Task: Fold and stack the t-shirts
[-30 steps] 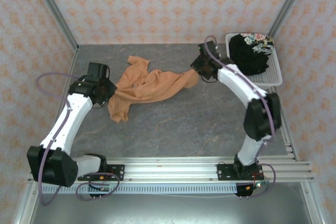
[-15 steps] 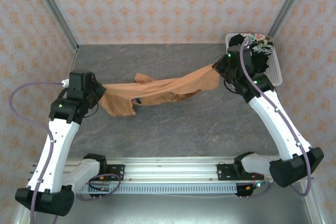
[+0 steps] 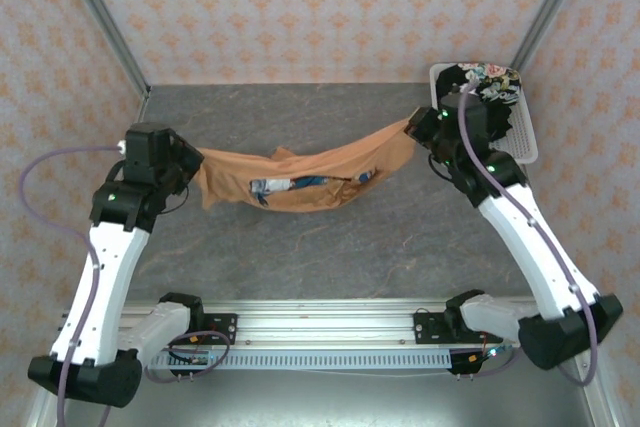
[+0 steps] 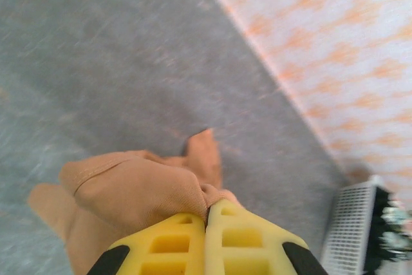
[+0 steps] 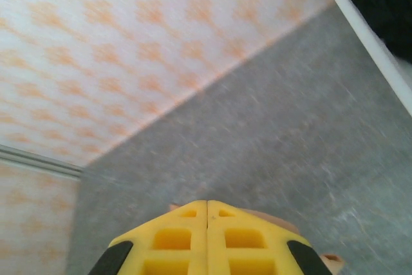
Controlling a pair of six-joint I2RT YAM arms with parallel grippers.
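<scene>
left gripper clamped on one end of orange tee | right gripper clamped on the other | tee hangs stretched above table, sagging mid | black tee in basket | risk: bunched corners may slip out if pulled tighter, tee drops crumpled

Light orange tee hangs stretched left to right over mid-worktop, sagging, blue-white print partly showing. Black tee, floral patch up, bunched at far right corner.
</scene>
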